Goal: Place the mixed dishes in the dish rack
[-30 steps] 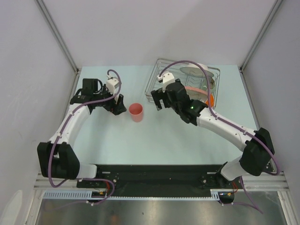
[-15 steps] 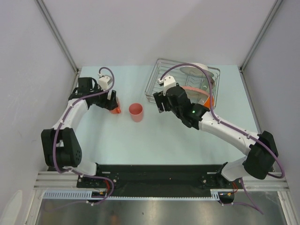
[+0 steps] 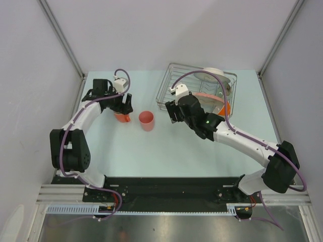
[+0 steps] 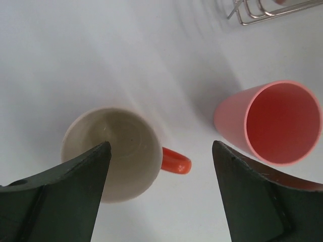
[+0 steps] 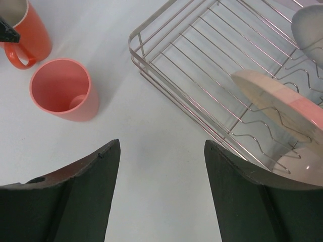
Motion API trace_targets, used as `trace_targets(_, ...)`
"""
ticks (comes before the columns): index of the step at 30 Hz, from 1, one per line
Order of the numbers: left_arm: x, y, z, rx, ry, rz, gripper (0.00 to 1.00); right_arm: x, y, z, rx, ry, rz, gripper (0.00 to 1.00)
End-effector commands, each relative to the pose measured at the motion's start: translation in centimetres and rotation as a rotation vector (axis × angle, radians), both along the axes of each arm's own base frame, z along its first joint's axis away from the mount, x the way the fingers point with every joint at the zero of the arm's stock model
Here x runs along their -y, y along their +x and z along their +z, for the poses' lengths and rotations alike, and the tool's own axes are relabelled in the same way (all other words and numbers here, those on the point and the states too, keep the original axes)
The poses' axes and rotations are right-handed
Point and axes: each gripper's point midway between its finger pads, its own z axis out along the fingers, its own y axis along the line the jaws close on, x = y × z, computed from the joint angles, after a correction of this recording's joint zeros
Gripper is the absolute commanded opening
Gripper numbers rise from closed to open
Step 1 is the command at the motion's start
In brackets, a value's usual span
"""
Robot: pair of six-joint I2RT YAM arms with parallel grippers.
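The orange mug (image 4: 108, 156) with a cream inside stands upright on the table, its handle (image 4: 176, 161) pointing toward the small pink cup (image 4: 275, 123). My left gripper (image 4: 161, 151) is open just above the mug, one finger over its rim and the other between mug and cup. In the top view the left gripper (image 3: 123, 110) covers most of the mug (image 3: 121, 118), with the cup (image 3: 147, 121) to its right. My right gripper (image 3: 170, 112) is open and empty over bare table at the dish rack's (image 3: 174, 96) near-left corner. The rack (image 5: 202, 55) holds the cream-and-pink plate (image 5: 282, 101) on edge.
A white plate (image 3: 209, 75) stands in the rack's back part, and a pale pink dish (image 5: 303, 166) lies under the cream-and-pink plate. The mug (image 5: 28, 30) and cup (image 5: 63, 91) show at the left of the right wrist view. Grey walls close in left, right and behind.
My left gripper has swung back and turned above the mug, which now shows under it. My right gripper has barely moved beside the rack. The cup has not moved.
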Motion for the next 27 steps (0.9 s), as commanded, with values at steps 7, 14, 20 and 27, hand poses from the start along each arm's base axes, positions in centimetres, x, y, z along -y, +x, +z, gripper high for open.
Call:
trace_targets(7, 0.2, 2.2, -1.2, 0.023, 0.061, 0.048, 0.82, 0.8, -0.2, 1.4, 0.034, 0.042, -0.037, 0.70)
trace_targets(14, -0.7, 2.4, -2.8, 0.018, 0.087, 0.106, 0.78, 1.4, -0.5, 1.1, 0.037, 0.038, -0.048, 0.69)
trace_targets(20, -0.2, 2.7, -5.0, -0.031, 0.095, 0.113, 0.64, 1.8, -0.7, 1.5, 0.040, 0.035, -0.057, 0.68)
trace_targets(27, 0.3, 2.7, -5.8, -0.040, 0.088, 0.115, 0.42, 2.7, -1.0, 1.6, 0.045, 0.027, -0.070, 0.67)
